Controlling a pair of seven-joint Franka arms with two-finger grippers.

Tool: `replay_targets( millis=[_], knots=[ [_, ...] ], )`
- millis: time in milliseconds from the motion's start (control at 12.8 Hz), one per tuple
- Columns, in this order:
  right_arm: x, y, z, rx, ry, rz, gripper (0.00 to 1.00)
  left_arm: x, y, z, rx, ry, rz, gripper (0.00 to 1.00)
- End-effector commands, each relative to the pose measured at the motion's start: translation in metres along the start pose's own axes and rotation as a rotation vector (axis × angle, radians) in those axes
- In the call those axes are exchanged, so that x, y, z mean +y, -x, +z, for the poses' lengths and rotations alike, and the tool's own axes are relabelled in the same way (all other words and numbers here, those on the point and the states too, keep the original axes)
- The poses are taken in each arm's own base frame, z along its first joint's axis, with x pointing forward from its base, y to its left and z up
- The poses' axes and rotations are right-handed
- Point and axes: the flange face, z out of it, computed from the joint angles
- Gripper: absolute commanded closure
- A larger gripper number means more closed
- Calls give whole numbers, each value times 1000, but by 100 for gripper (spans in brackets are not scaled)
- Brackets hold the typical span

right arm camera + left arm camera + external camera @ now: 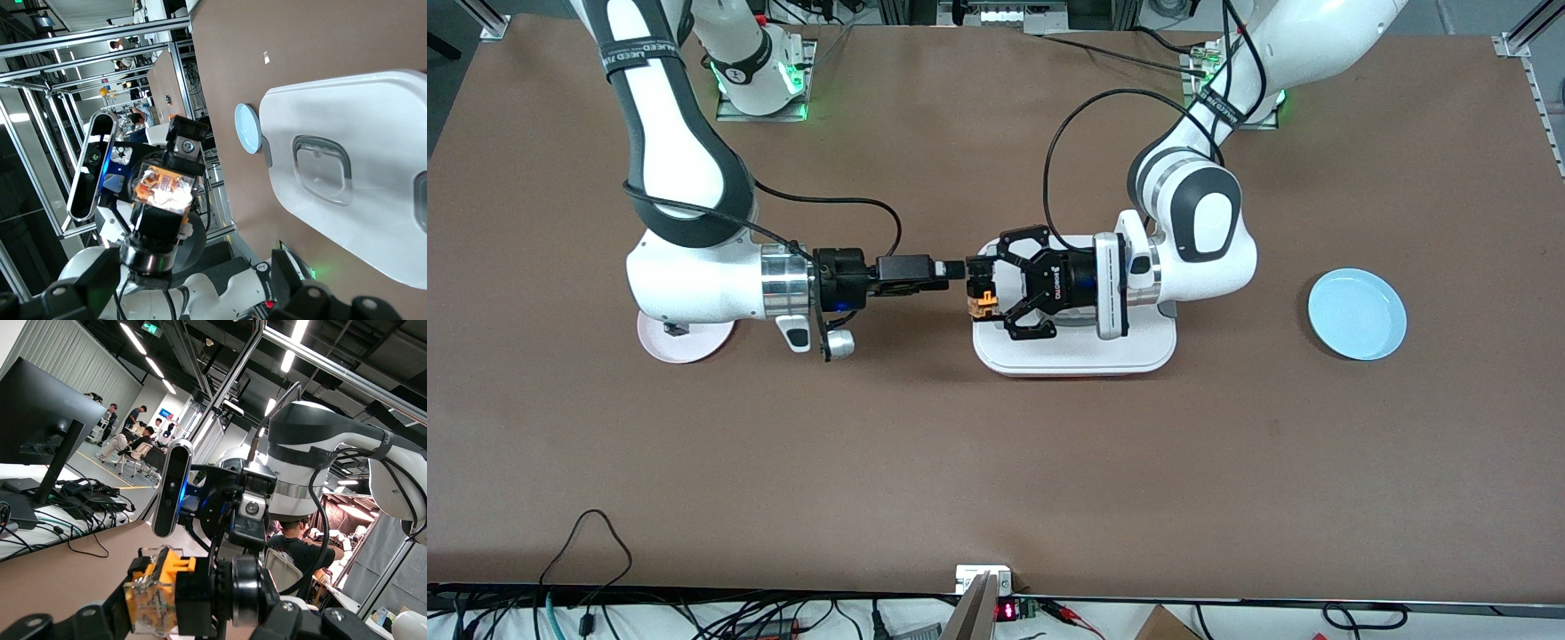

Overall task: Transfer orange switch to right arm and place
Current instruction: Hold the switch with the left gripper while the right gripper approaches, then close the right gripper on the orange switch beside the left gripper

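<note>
My left gripper (pixel 983 286), the wide linkage-finger one, is shut on the orange switch (pixel 984 304) and holds it in the air over the edge of the white tray (pixel 1076 357). In the left wrist view the switch (pixel 157 597) lies lengthwise between my fingers, tan-orange base at one end and black body and ring at the other. My right gripper (pixel 959 269), slim and straight-fingered, faces it head-on at the switch's black end. In the right wrist view the switch (pixel 163 190) points toward my right gripper (pixel 193 293), whose fingers stand wide apart round its ring end.
A pink plate (pixel 685 342) lies under the right arm's wrist. A light blue plate (pixel 1356 313) lies toward the left arm's end of the table and also shows in the right wrist view (pixel 248 128). The brown table spreads bare toward the front camera.
</note>
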Motion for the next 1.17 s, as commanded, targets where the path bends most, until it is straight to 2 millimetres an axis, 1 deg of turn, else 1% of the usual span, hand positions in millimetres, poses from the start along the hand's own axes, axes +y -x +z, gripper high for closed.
replay_targets(
  millis=[0,156,390,623,857,1091],
  knots=[
    [-1,-2,-2,33,-23,119,0,1,-4,4,27,-8,23,74],
    [-1,-2,2,52,-21,180,0,1,-4,4,28,-9,22,74],
    [-6,-2,10,87,-51,220,0,1,-4,4,27,-8,23,74],
    [-10,2,26,117,-48,226,1,2,-5,5,27,-7,24,74],
    [-10,3,33,133,-41,223,8,2,-5,5,27,-7,22,74],
    [-10,4,35,130,-40,224,22,1,-4,5,27,-8,21,74]
  ],
)
